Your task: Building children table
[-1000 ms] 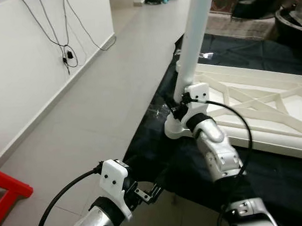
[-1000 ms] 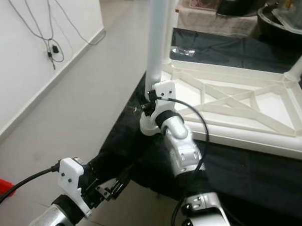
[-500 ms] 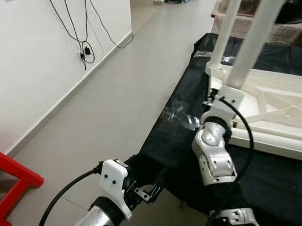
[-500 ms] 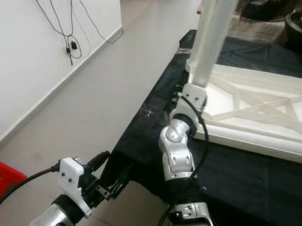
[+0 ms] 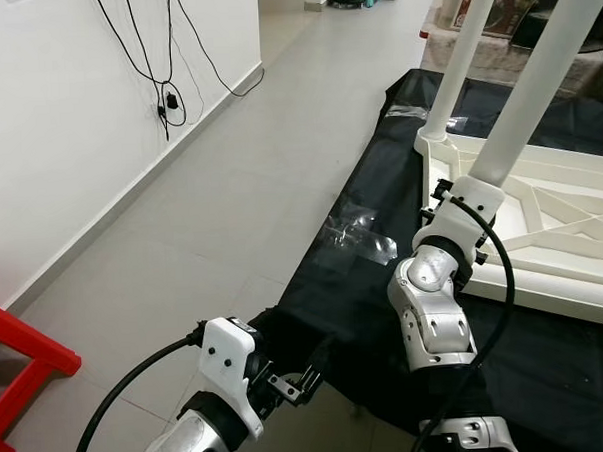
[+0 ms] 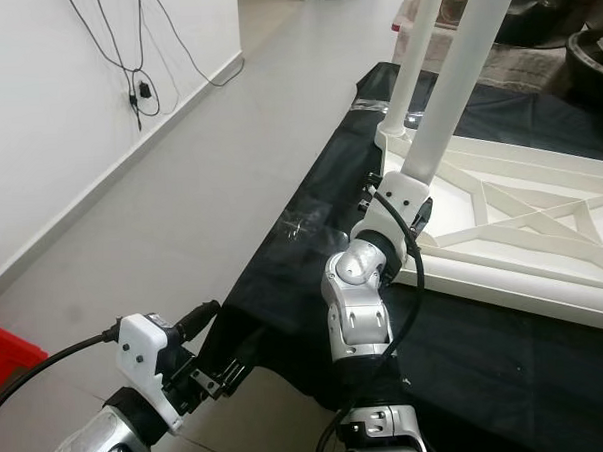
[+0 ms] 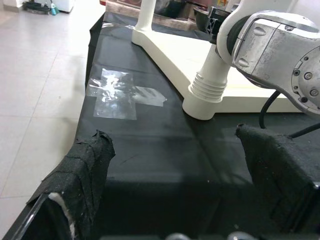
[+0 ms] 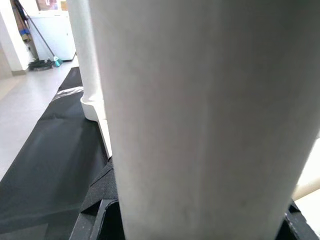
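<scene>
An upturned white tabletop lies on a black mat. One white leg stands in its far corner socket. My right gripper is shut on a second white leg, which leans to the right. In the left wrist view that leg's ribbed lower end sits at the tabletop's near corner. The same leg is very close in the right wrist view. Low over the mat's near edge, my left gripper hangs open with nothing between its taped fingers.
A patch of clear tape lies on the mat by the near corner. On the left runs a white wall with hanging cables, and a red frame stands on the grey tile floor. Dark household items sit behind the table.
The camera view has shifted. The leg in my right gripper has tipped from nearly upright to leaning right, and the right gripper has moved to the right. The left gripper holds the same place.
</scene>
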Tool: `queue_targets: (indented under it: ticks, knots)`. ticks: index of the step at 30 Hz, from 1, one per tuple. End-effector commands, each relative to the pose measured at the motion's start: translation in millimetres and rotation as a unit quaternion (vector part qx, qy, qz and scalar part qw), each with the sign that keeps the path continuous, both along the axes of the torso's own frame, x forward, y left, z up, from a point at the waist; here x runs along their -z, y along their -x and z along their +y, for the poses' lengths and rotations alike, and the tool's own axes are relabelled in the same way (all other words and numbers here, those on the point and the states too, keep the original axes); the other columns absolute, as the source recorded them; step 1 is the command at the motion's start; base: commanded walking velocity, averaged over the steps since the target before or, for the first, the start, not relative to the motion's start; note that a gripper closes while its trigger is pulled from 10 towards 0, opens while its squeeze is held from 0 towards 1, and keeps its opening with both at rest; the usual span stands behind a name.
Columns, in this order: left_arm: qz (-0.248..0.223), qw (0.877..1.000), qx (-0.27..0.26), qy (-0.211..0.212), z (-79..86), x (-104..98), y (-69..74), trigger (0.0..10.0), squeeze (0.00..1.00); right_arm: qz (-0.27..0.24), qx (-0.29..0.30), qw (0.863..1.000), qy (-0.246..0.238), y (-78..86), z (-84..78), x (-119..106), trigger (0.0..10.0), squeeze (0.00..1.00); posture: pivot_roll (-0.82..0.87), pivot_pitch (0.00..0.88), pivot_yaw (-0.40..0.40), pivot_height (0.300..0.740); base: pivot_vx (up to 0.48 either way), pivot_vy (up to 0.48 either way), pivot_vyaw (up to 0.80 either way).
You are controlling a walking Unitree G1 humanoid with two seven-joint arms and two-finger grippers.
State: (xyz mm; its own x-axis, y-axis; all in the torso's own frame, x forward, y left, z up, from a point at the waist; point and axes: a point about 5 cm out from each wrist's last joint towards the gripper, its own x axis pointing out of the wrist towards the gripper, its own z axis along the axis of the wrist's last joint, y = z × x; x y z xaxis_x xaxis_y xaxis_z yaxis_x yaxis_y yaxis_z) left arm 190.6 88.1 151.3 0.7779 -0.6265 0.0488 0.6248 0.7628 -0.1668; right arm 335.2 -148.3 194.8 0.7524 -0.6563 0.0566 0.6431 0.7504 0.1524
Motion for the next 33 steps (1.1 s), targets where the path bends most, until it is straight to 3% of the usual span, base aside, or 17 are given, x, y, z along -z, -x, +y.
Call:
queue_targets:
  ticks: [1,5,6,13,14,18,22,27,33]
  knots:
    - [0.008,1.0,0.001,-0.001,-0.2,4.5,-0.2,10.0,0.0,0.093,-0.048,0.989,-0.104,5.6,45.7,35.7,10.0,0.0,0.13,0.162,-0.036,0.74,0.0,0.0,0.0]
    - [0.008,1.0,0.001,-0.001,-0.2,4.5,-0.3,10.0,0.0,0.092,-0.052,0.989,-0.104,5.4,45.9,35.7,10.0,0.0,0.13,0.162,-0.036,0.74,0.0,0.0,0.0]
    - [0.008,1.0,0.001,-0.001,-0.2,4.6,-0.4,10.0,0.0,0.092,-0.06,0.989,-0.099,5.0,45.9,35.4,10.0,1.0,0.13,0.162,-0.037,0.74,0.0,0.0,0.0]
    - [0.009,1.0,-0.001,-0.001,0.5,5.2,-1.0,10.0,0.0,0.08,-0.06,0.992,-0.072,5.0,38.8,32.1,10.0,1.0,0.13,0.163,-0.036,0.74,0.0,0.0,0.0]
    - [0.009,1.0,-0.001,-0.001,0.7,5.2,-1.0,10.0,0.0,0.081,-0.06,0.993,-0.067,5.0,37.6,32.1,10.0,0.0,0.13,0.164,-0.035,0.74,0.0,0.0,0.0]
    - [0.009,1.0,0.0,-0.002,0.8,5.2,-0.9,10.0,0.0,0.08,-0.066,0.992,-0.067,4.9,36.1,32.1,10.0,0.0,0.13,0.164,-0.033,0.74,0.0,0.0,0.0]
    - [0.01,1.0,0.0,-0.002,1.1,5.6,-0.9,10.0,0.0,0.042,-0.127,0.99,-0.047,4.1,36.4,23.9,10.0,0.0,0.13,0.166,-0.031,0.74,0.0,0.0,0.0]
    - [0.01,1.0,0.0,-0.002,0.9,5.7,-0.9,10.0,0.0,0.028,-0.147,0.988,-0.037,3.4,35.3,20.4,10.0,0.0,0.13,0.166,-0.031,0.74,0.0,0.0,0.0]
    - [0.009,1.0,-0.001,-0.002,0.9,5.9,-1.9,10.0,0.0,0.008,-0.167,0.986,-0.002,-4.5,5.3,15.8,10.0,0.0,0.12,0.167,-0.031,0.74,0.0,0.0,0.0]
